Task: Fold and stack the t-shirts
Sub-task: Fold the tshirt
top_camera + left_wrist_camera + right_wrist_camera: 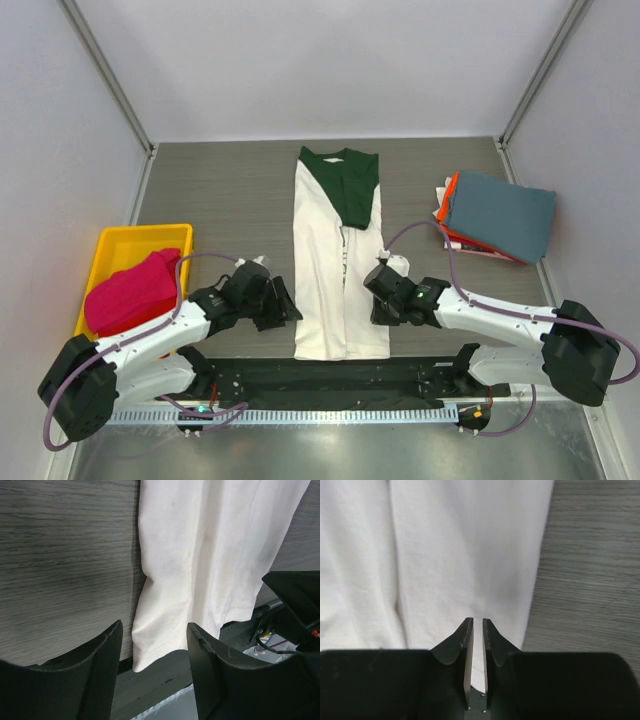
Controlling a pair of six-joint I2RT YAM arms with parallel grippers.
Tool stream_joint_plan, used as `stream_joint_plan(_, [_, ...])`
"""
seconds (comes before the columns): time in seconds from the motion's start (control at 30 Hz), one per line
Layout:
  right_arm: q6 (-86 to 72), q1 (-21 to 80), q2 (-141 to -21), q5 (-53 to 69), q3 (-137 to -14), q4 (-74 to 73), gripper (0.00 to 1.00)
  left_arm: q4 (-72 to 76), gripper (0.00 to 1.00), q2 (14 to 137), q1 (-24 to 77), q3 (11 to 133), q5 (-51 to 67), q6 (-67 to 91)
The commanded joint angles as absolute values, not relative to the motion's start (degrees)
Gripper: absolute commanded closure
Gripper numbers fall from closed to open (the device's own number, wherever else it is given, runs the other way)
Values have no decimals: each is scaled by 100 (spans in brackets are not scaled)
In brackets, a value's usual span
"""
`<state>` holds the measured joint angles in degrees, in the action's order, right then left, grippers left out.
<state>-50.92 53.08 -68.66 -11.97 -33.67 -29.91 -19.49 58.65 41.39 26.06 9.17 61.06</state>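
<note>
The cream-white t-shirt [335, 290] lies on the table, folded into a long strip, with its dark green sleeves and collar [350, 185] at the far end. My left gripper [283, 303] is open and empty just left of the shirt's near-left corner. The left wrist view shows that corner [165, 635] between and beyond the open fingers [155, 630]. My right gripper [382, 300] is at the shirt's right edge near the hem. Its jaws [478, 622] are all but closed, holding nothing, above the white cloth [460, 550]. A hot pink t-shirt [135, 292] lies in the bin. A slate-blue t-shirt [500, 215] tops a stack with an orange one [451, 190].
The yellow bin [125, 240] stands at the left edge. The folded stack sits at the far right, partly over the table's edge. A black base rail [330, 375] runs along the near edge under the shirt's hem. Grey walls enclose the table.
</note>
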Motion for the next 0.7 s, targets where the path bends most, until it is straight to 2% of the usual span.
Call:
stream_joint_plan(0.0, [-4957, 5370, -6566, -1020, -3840, -2918, 81, -1573, 44, 5853, 4280, 2584, 695, 6442])
stream_joint_plan(0.23, [-5106, 5484, -6697, -89, -3815, -1892, 99, -1310, 46, 6345, 4517, 2601, 492, 6574])
stream_joint_plan(0.67, [-5449, 5625, -7514, 642, -3428, -422, 99, -607, 49, 7215, 4526, 2795, 114, 6706])
